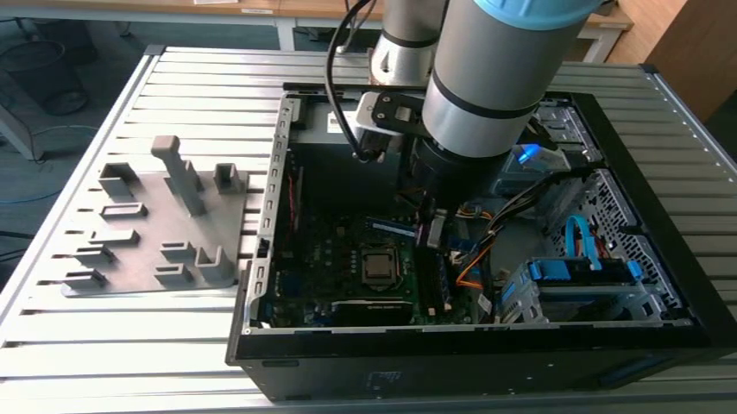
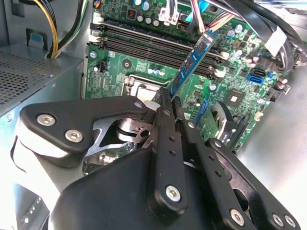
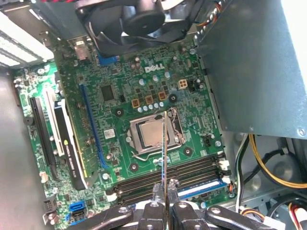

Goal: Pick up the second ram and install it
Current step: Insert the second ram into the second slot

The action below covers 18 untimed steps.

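- Tool (image 2: 171, 101) is clamped shut around the middle of the second ram (image 2: 193, 61), and the stick juts out over the motherboard, touching nothing.
- Seen edge-on in the first wrist view, it crosses the CPU socket (image 3: 149, 135), near the memory slots (image 3: 192, 173) but not seated in any.
- Danger: the stick looks skewed against the slot lines, so pressed down like that it could jam or flex.
- With only the middle gripped, it may pivot under load.
- Loose cables (image 2: 268, 24) nearby could snag.
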Motion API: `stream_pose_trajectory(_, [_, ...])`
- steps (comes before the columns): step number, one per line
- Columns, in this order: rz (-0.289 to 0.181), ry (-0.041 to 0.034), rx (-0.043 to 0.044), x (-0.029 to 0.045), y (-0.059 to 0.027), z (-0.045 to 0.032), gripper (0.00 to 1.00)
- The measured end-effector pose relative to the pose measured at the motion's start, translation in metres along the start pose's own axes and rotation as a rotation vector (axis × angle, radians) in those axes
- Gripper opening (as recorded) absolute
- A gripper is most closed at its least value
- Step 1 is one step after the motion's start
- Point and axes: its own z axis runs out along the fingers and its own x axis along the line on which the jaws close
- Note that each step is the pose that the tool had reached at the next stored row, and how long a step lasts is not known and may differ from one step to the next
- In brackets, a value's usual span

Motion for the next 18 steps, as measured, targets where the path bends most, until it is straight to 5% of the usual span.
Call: stream_pose_trajectory(18, [0.077, -0.0031, 0.0054, 0.0000, 0.0000, 0.0000, 0.14])
